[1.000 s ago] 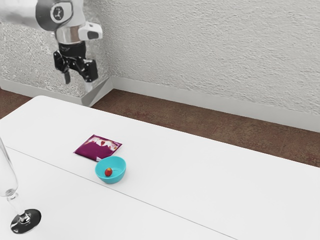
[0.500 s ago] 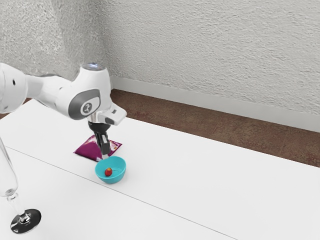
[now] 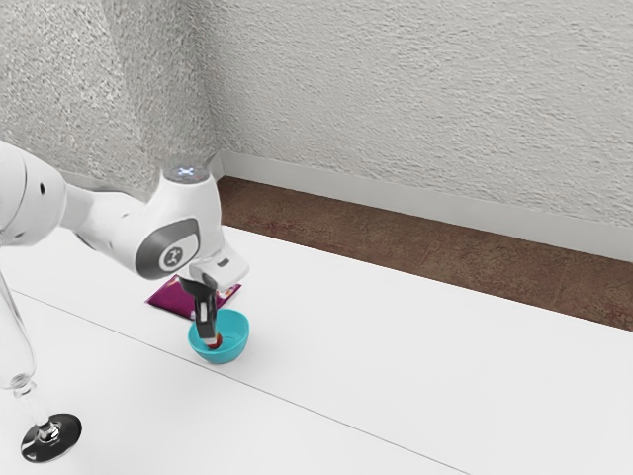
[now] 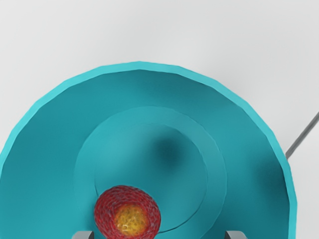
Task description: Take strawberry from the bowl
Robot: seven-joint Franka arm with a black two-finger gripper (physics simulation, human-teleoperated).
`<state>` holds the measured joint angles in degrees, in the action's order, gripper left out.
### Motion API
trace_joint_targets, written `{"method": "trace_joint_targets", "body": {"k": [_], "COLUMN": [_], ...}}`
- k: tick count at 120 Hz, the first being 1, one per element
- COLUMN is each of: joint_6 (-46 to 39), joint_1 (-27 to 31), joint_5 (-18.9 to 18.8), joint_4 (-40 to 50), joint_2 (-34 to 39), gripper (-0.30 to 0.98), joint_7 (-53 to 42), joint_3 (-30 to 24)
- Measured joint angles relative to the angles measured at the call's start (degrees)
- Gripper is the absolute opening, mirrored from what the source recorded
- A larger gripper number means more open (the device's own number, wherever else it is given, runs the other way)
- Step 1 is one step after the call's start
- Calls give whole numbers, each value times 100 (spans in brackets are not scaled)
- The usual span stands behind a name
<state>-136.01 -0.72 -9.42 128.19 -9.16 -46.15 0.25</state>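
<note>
Inside the turquoise bowl (image 3: 238, 347), 1 red strawberry (image 4: 128, 214) with a yellow-orange patch is seen, resting on the bottom, off-center. Black 2-finger gripper (image 3: 207, 340) is held over the bowl, pointed down, with its lower end seen within the rim outline in the exterior view. Claw: released, fingers spread. In the wrist view, 2 fingertips (image 4: 82, 235) are shown well apart, with the strawberry placed between them, closer to 1 than to the other. The fruit is not gripped.

Bowl is set upright on the white table (image 3: 396, 346), near a thin dark seam (image 3: 326, 413) that is run across the tabletop. Just beside the bowl, 1 purple snack packet (image 3: 174, 300) with white and red print is laid flat, partly covered from sight by the gripper. Toward the exterior view's left, 1 clear stemmed glass (image 3: 14, 348) is stood upright on a black round foot (image 3: 65, 431), well apart from the bowl. Behind the table, brown floor (image 3: 435, 262) and a rough pale wall (image 3: 415, 89) are seen.
</note>
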Motion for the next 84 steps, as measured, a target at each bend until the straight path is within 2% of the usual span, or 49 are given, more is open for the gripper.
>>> {"method": "trace_joint_targets", "body": {"k": [13, 59, 84], "joint_6": [-96, -379, -471], "joint_1": [94, 164, 148], "joint_5": [-3, -89, -94], "joint_4": [1, -12, -3], "joint_2": [-99, -337, -397], "gripper": [27, 26, 19], "joint_7": [-186, -633, -768], "joint_3": [1, -6, -6]}}
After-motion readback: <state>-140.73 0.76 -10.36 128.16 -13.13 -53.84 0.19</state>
